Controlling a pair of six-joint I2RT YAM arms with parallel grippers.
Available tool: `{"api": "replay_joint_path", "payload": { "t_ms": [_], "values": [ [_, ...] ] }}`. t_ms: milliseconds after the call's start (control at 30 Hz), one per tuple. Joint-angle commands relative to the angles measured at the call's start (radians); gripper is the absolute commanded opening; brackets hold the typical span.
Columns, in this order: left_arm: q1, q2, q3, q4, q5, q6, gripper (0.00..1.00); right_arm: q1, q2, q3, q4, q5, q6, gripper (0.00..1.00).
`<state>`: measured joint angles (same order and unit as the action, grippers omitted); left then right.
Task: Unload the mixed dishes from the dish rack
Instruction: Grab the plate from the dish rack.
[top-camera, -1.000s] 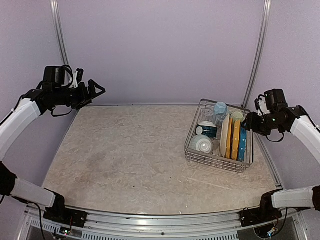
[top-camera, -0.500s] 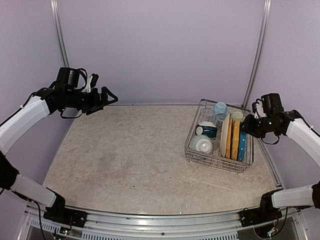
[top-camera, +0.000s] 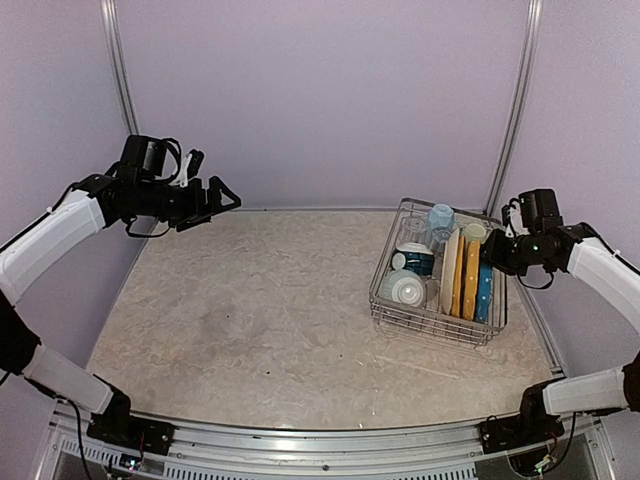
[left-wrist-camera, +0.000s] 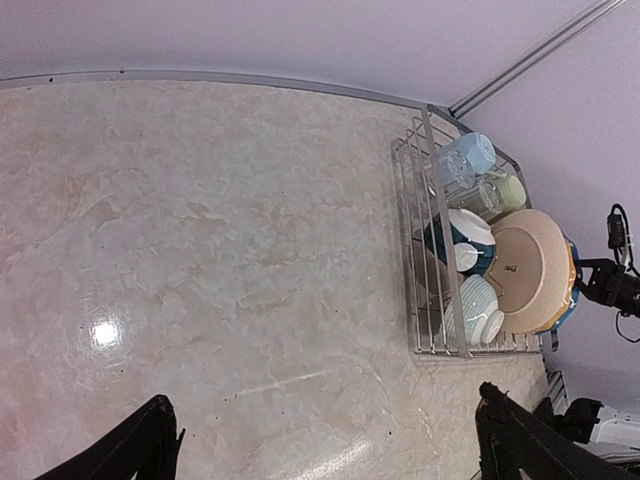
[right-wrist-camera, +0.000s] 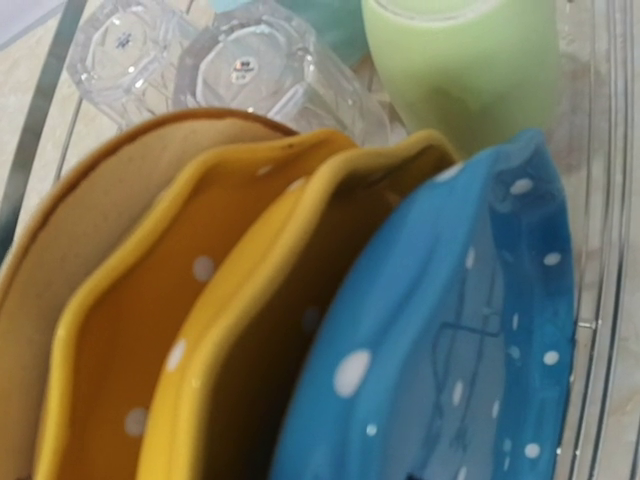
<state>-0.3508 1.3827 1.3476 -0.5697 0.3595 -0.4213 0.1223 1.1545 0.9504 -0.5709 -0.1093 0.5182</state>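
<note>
The right arm has barely moved, and its gripper (top-camera: 489, 254) now sits just beside the blue plate (top-camera: 485, 285) at the rack's right side. The left arm has swung in a bit. Its gripper (top-camera: 216, 204) hangs high over the far left of the table (top-camera: 250, 300), with its two fingers wide apart and nothing in them. The rack stands on the right side of the table and it is full, so no dish is out yet. To me it looks like the right arm is going for the blue plate first. The right wrist camera is very close up. It shows the blue plate (right-wrist-camera: 480, 300), two yellow plates (right-wrist-camera: 200, 350), a cream plate (right-wrist-camera: 80, 290), a green mug (right-wrist-camera: 460, 70) and two glasses (right-wrist-camera: 250, 65), but none of its own fingers. From above that gripper is small and dark. So I cannot tell if its fingers, still partly apart, touch the plate. The bottoms of the plates are cut off. The bowls (top-camera: 408, 290) are half hidden behind the wires.
</note>
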Motion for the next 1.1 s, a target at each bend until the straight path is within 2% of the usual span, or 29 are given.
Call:
{"api": "replay_joint_path", "payload": {
  "t_ms": [0, 433, 533, 700, 1067],
  "values": [
    [-0.024, 0.017, 0.027, -0.023, -0.015, 0.017, 0.99, 0.007, 0.008, -0.033, 0.061, 0.010, 0.013, 0.32],
    [-0.062, 0.035, 0.035, -0.042, -0.065, 0.035, 0.99, 0.006, -0.023, -0.042, 0.072, 0.043, 0.045, 0.22],
    [-0.065, 0.031, 0.038, -0.045, -0.070, 0.036, 0.99, 0.007, -0.026, -0.036, 0.090, 0.014, 0.068, 0.17],
    [-0.074, 0.021, 0.036, -0.045, -0.083, 0.042, 0.99, 0.007, -0.046, -0.044, 0.100, 0.021, 0.098, 0.01],
    [-0.076, 0.027, 0.038, -0.048, -0.080, 0.041, 0.99, 0.006, -0.106, 0.022, 0.085, -0.003, 0.191, 0.00]
  ]
}}
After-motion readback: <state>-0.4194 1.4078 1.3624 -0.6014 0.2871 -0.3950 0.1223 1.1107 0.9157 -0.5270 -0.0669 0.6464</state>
